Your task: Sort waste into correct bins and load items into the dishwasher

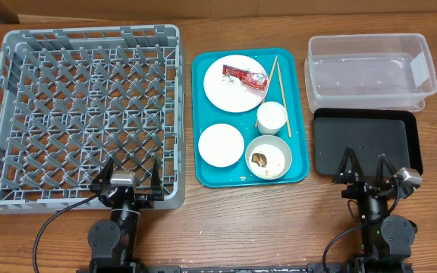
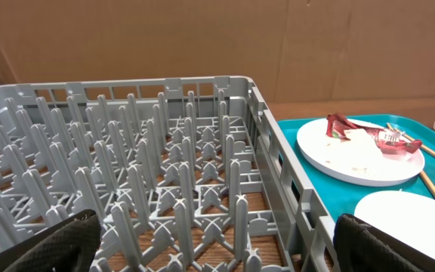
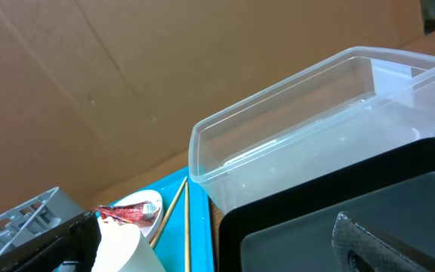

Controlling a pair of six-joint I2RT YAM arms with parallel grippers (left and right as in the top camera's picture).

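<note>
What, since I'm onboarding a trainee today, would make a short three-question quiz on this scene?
1. True or false: the wrapper lies on a plate.
2. Which dish holds the brown lump? A: cup. B: bowl. C: tub.
3. How many plates sit on the teal tray?

Key: 1 true; 2 B; 3 two.
</note>
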